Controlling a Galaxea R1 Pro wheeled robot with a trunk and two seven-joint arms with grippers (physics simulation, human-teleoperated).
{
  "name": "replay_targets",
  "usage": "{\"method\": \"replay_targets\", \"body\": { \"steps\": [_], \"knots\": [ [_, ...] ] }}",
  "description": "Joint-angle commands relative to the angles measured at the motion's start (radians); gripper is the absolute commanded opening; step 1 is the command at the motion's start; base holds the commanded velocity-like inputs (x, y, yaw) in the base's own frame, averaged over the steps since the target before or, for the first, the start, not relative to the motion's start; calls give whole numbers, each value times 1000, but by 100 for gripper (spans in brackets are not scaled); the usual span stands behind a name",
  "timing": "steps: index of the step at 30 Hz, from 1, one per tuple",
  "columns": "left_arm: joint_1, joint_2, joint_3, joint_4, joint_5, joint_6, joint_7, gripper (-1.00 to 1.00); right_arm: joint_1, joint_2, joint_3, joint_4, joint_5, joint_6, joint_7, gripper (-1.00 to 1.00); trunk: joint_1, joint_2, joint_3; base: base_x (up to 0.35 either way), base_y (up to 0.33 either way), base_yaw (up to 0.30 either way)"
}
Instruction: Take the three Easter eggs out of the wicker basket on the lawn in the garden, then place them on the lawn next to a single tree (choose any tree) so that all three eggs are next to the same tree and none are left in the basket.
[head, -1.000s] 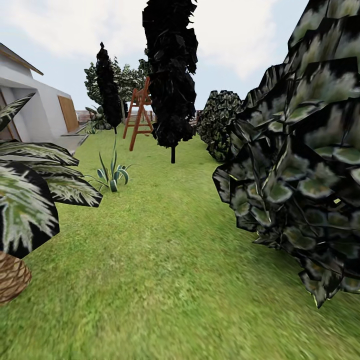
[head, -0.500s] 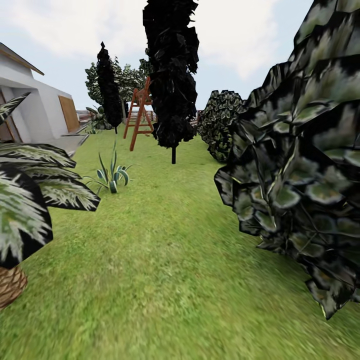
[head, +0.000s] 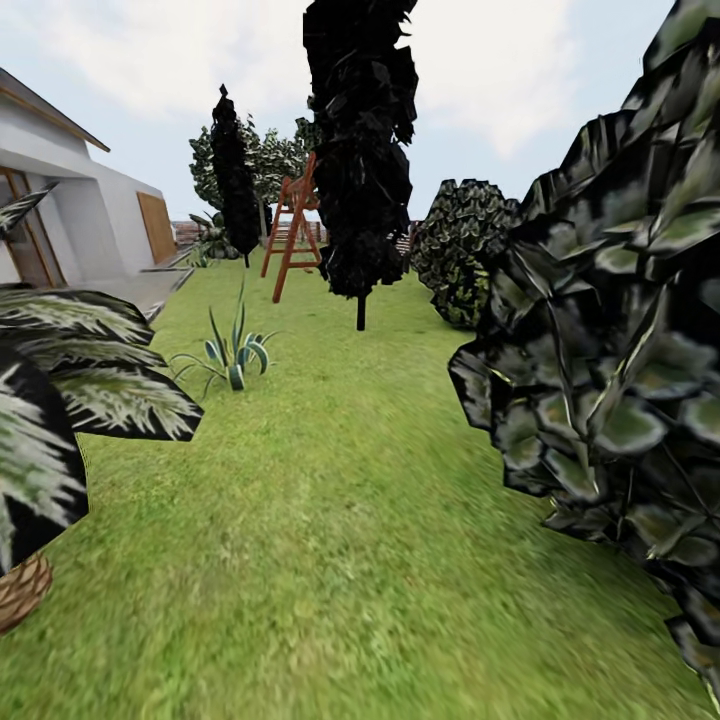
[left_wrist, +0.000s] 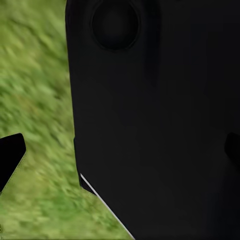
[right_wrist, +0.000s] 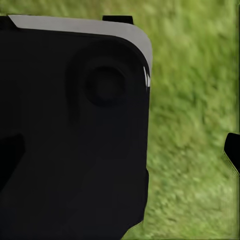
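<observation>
Facing down the lawn (head: 330, 520) between a right-hand bush (head: 610, 380) and left palm (head: 70, 400) — transit, seemingly; either gripper's state can't be told.

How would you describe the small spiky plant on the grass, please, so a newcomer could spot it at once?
Start at the white house on the left and follow the lawn out from its paved edge. The spiky plant sits low there, alone: a rosette of stiff, pointed blue-green leaves, unlike the tall black trees behind it.

My head camera faces forward along the lawn (head: 330, 520) toward a black columnar tree (head: 362, 150), both my wrist cameras point down, close against dark robot bodywork (left_wrist: 160, 120), all three views sharing grass
</observation>
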Motion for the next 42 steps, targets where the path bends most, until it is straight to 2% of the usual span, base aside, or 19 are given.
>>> {"method": "replay_targets", "body": {
  "steps": [1,36,42],
  "knots": [
    [1,0,0,-2,0,0,0,100,-1,0,0,1,1,0,0,100,1,0,-1,336,0,1],
    [1,0,0,-2,0,0,0,100,-1,0,-1,1,0,0,0,100,1,0,-1,336,0,31],
    [1,0,0,-2,0,0,0,100,-1,0,-1,1,-1,0,-1,100,1,0,-1,336,0,167]
  ]
}}
